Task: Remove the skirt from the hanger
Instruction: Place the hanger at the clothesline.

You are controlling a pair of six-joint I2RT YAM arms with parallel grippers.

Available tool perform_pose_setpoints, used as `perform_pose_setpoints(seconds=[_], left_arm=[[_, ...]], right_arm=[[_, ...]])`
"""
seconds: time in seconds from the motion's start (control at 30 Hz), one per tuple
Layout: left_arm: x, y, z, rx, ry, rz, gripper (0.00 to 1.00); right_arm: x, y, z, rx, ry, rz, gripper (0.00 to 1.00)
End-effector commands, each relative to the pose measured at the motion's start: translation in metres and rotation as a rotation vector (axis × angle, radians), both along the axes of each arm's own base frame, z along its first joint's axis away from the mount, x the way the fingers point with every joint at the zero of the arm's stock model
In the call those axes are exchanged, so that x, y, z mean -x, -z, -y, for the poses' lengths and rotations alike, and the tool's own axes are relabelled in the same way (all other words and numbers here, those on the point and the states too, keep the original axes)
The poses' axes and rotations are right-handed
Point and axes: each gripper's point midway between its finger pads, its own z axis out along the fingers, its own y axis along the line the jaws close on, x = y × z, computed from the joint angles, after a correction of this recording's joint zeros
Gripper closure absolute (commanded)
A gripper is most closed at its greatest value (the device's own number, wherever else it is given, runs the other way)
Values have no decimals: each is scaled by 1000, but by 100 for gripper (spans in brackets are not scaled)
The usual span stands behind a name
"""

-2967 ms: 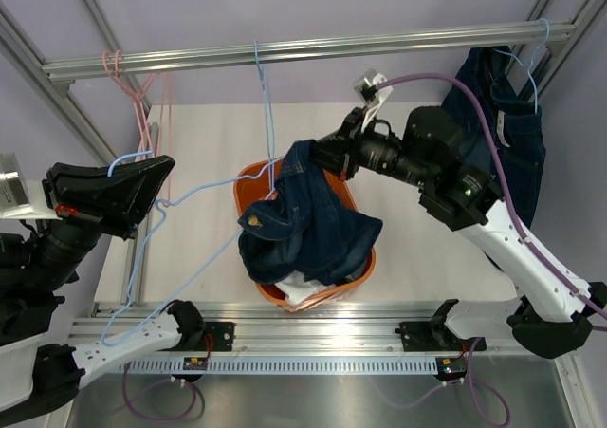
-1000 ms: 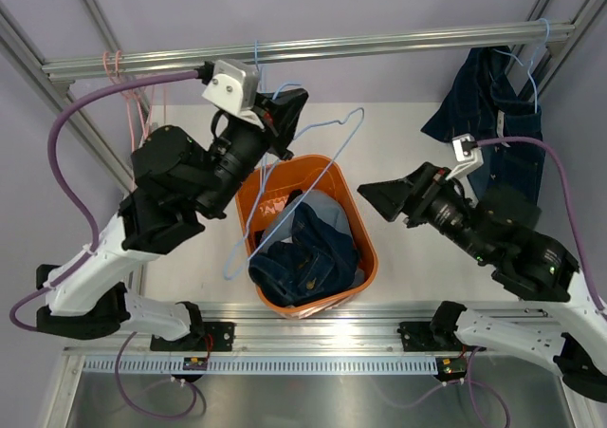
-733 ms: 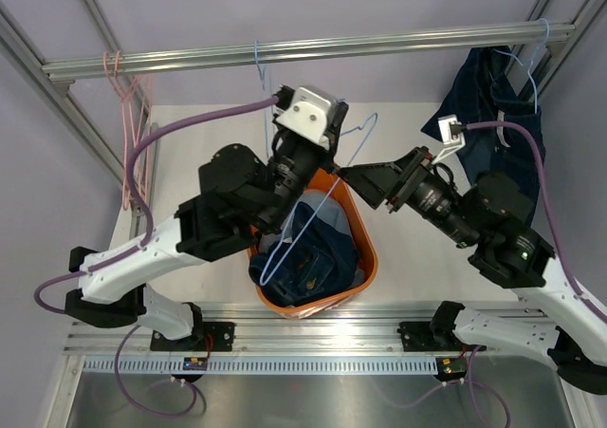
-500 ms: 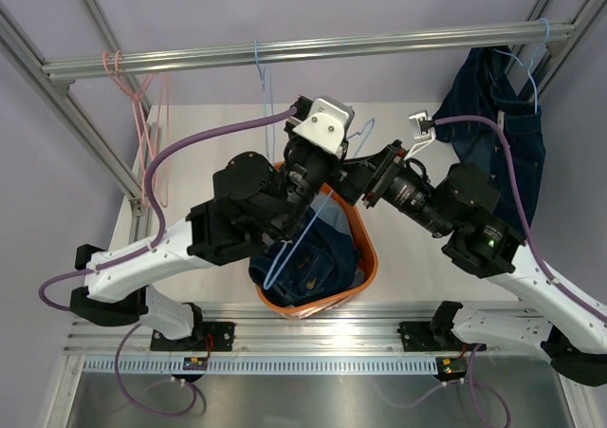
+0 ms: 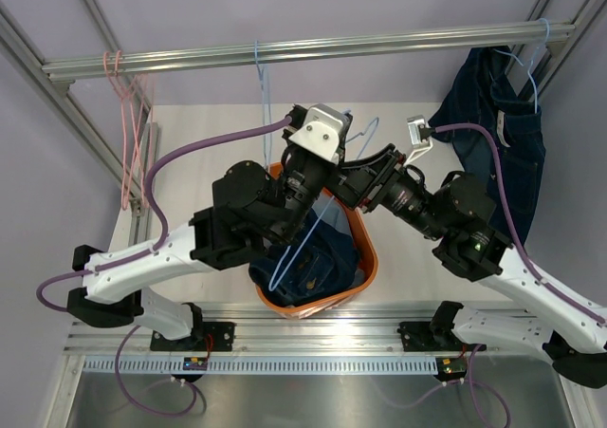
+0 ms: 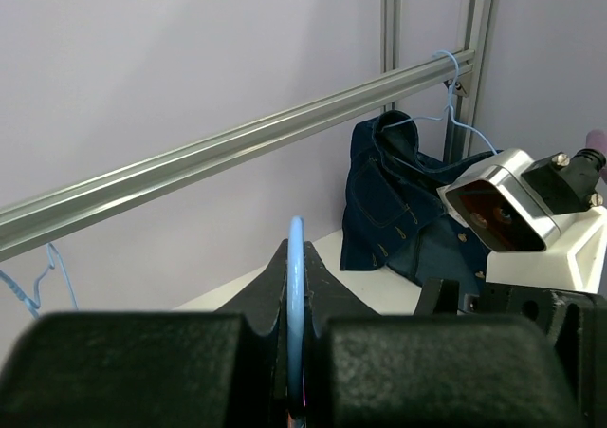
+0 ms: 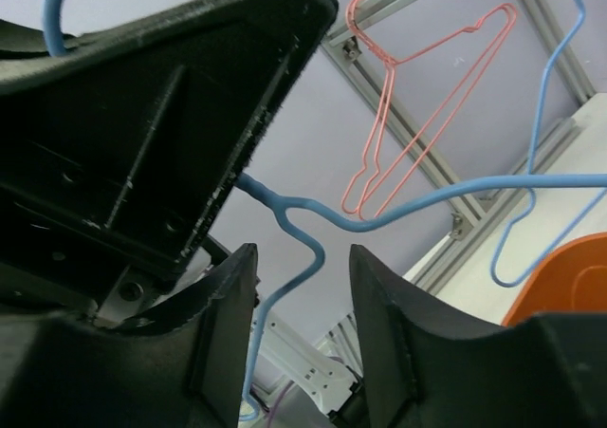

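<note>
My left gripper (image 5: 334, 174) is shut on a light-blue wire hanger (image 5: 302, 250) and holds it bare above the orange basket; the wire stands between its fingers in the left wrist view (image 6: 296, 286). My right gripper (image 5: 358, 187) is open just beside it, its jaws on either side of that hanger's twisted neck (image 7: 313, 248) without touching it. Thin pink hangers (image 5: 128, 134) hang bare on the rail at the far left and show in the right wrist view (image 7: 417, 96). No light-blue skirt shows. A dark-blue denim garment (image 5: 332, 257) lies in the basket.
The orange basket (image 5: 368, 250) sits at the table's near middle under both arms. A dark navy garment (image 5: 503, 105) hangs on a light-blue hanger at the rail's right end, also in the left wrist view (image 6: 398, 200). Another light-blue hanger (image 5: 261, 77) hangs mid-rail.
The denim that the right gripper held over the basket now lies inside it. My left arm swung from the far left to the centre with the blue hanger. My right gripper is now open beside it.
</note>
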Motion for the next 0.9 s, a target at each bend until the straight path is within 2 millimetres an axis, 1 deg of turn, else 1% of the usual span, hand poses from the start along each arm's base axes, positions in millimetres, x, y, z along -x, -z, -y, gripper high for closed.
perform_pose_setpoints(seconds=[0.0, 0.03, 0.1, 0.17, 0.2, 0.23, 0.27, 0.33, 0.37, 0.4, 0.43, 0.47, 0.5, 0.53, 0.57, 0.6, 0.67, 0.7, 0.73, 0.77, 0.8, 0.83, 0.87], left_arm=[[4, -23, -18, 121, -1, 8, 100], [4, -21, -17, 118, -2, 6, 100], [5, -21, -18, 127, 5, 7, 100], [6, -21, -17, 130, 12, 5, 100], [5, -20, -17, 124, 10, 4, 100], [6, -20, -17, 126, 12, 0, 100], [6, -20, -18, 125, 13, -2, 100], [7, -20, -20, 126, 16, -4, 100], [8, -23, -24, 136, 15, -4, 96], [7, -24, -27, 140, 11, -6, 70], [8, -26, -31, 146, 10, -6, 54], [9, -28, -33, 145, 14, -4, 43], [10, -33, -40, 143, 12, -4, 30], [10, -36, -43, 142, 10, -3, 2], [10, -40, -48, 140, 4, -1, 1], [12, -48, -55, 145, 4, 2, 1], [12, -57, -68, 160, -15, 6, 1], [13, -61, -73, 167, -16, 9, 1], [15, -70, -85, 189, -17, 19, 1], [15, -74, -91, 199, -23, 26, 1], [16, -79, -97, 213, -24, 33, 1], [19, -88, -109, 235, -24, 47, 1], [19, -93, -116, 245, -31, 56, 1]], right_arm=[[12, -27, 1, -96, -51, 35, 50], [12, -28, 1, -100, -53, 31, 55], [12, -27, -2, -95, -62, 18, 56], [10, -24, -5, -85, -62, 5, 64], [9, -25, -5, -86, -60, 4, 69], [9, -25, -5, -88, -60, -2, 77], [8, -25, -5, -92, -58, -11, 98], [5, -21, -7, -85, -51, -30, 100], [4, -19, -8, -83, -49, -36, 100], [3, -18, -8, -80, -44, -43, 100], [1, -16, -7, -79, -35, -54, 100], [-2, -11, -7, -60, -22, -65, 100], [-2, -10, -7, -54, -17, -64, 100], [-3, -10, -6, -49, -12, -65, 100], [-4, -6, -6, -31, -2, -77, 100], [-4, -8, -6, -29, -3, -75, 100], [-5, -4, -6, 4, 4, -83, 100], [-6, -8, -7, 12, 6, -80, 100], [-7, -8, -8, 18, 7, -82, 100], [-8, -3, -11, 36, 8, -93, 100], [-13, -3, -8, 45, 35, -106, 100], [-15, 2, -10, 70, 36, -121, 100], [-19, 3, -12, 81, 43, -127, 100]])
